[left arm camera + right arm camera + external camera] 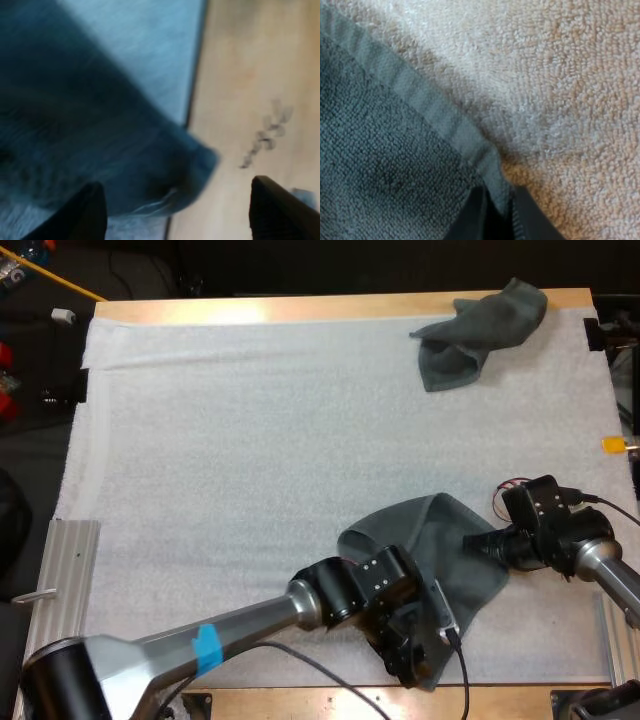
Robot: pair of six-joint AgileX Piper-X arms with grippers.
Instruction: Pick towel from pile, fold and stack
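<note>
A dark grey-green towel (440, 550) lies partly spread at the near right of the white mat (250, 440). My left gripper (412, 668) hangs over its near corner at the mat's front edge. In the left wrist view its fingers (90, 210) stand wide apart, open, with the towel corner (190, 165) lying between them beside bare wood. My right gripper (478, 540) is at the towel's right edge. Up close, the right gripper (500, 220) is shut on the towel's hem (445, 125), which runs down between its fingers (470, 220).
A second, crumpled towel (480, 330) sits at the mat's far right corner. A metal rail (70, 570) lies along the table's left side. The wooden table edge (350, 702) runs just in front of the left gripper.
</note>
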